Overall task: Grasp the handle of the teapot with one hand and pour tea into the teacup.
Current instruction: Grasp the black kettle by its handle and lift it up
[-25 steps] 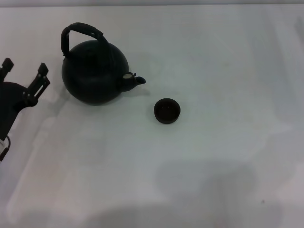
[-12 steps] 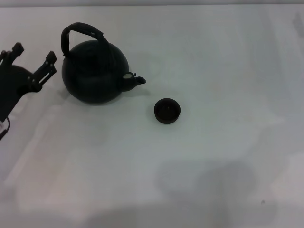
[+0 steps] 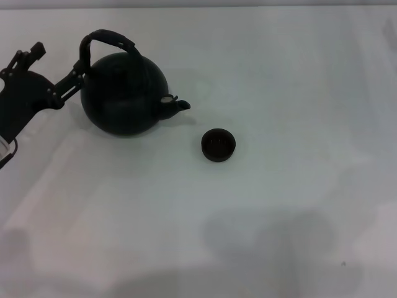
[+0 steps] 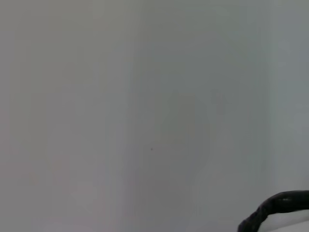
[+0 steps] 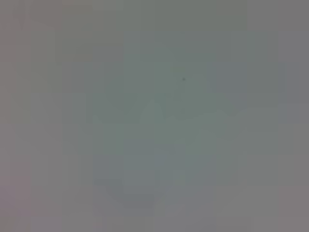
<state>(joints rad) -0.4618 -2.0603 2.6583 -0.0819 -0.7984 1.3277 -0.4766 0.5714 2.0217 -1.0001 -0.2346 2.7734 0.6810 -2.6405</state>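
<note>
Left gripper (image 3: 57, 62) spread wide beside teapot (image 3: 124, 93), teacup (image 3: 218, 144) apart

Head view: high, angled down over white table (image 3: 279, 74). Left wrist view: close, sharing handle (image 4: 282, 205) with head view. Right wrist view: blank surface only.

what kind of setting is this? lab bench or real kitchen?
Most likely a lab test bench, not a kitchen. A bare white tabletop holds only a black teapot and a small teacup, with the left gripper open beside the teapot's handle. No household clutter shows.
</note>
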